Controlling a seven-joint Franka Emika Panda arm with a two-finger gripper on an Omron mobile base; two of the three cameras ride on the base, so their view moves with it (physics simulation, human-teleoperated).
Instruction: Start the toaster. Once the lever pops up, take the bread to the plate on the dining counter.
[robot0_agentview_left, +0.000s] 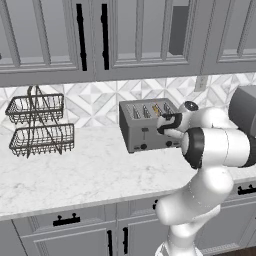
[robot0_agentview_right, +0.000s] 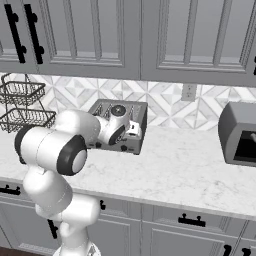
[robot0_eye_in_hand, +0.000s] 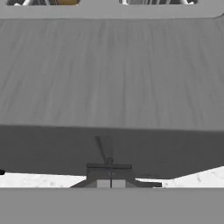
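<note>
The grey four-slot toaster (robot0_agentview_left: 142, 125) stands on the wall counter against the tiled backsplash. A tan slice of bread (robot0_agentview_left: 156, 109) sits in one of its right-hand slots, and in the hand view the bread (robot0_eye_in_hand: 66, 2) peeks out at the top edge. My gripper (robot0_eye_in_hand: 110, 183) is shut with nothing between its fingers, its tips touching the right front lever (robot0_eye_in_hand: 108, 166), which sits low in its slot. In the left base view the gripper (robot0_agentview_left: 171, 132) covers the toaster's right front. The toaster (robot0_agentview_right: 131, 114) is partly hidden by my arm. The plate and the dining counter are out of view.
A two-tier wire basket rack (robot0_agentview_left: 39, 125) stands at the left of the marble counter (robot0_agentview_left: 75, 175). A dark grey appliance (robot0_agentview_right: 240, 134) sits to the right of the toaster. Upper cabinets (robot0_agentview_left: 100, 35) hang overhead. A wall outlet (robot0_agentview_right: 188, 92) is behind.
</note>
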